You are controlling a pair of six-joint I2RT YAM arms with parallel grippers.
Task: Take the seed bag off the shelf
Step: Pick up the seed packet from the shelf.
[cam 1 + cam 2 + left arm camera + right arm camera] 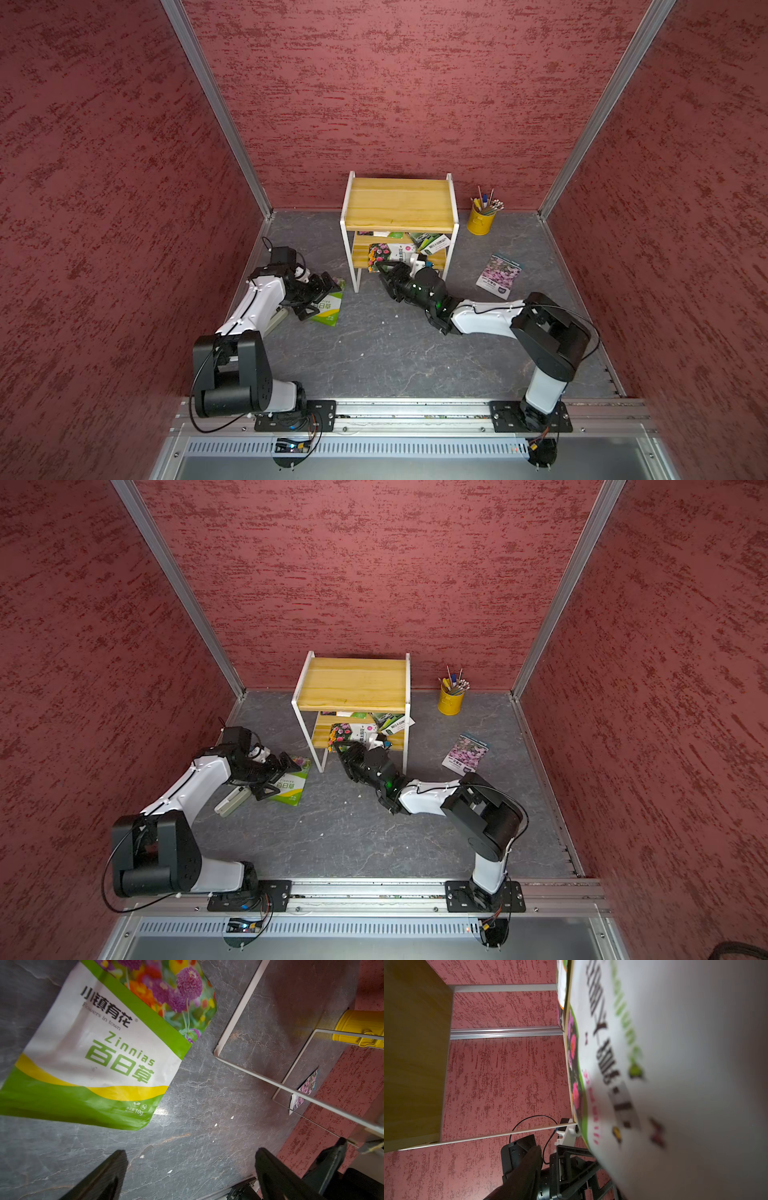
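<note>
The shelf stands at the back wall, its top board bare. On its lower board lies a white seed bag with bright flowers printed at one end. My right gripper reaches in at that bag's front edge. In the right wrist view the bag fills the near side, blurred. One dark finger stands apart from it and the other is hidden behind the bag. My left gripper hangs open over the floor, holding nothing.
A green Zinnias bag lies on the floor by the left gripper. A purple-flowered bag lies to the right of the shelf. A green and black bag sits on the lower board. A yellow pencil cup stands at the back right.
</note>
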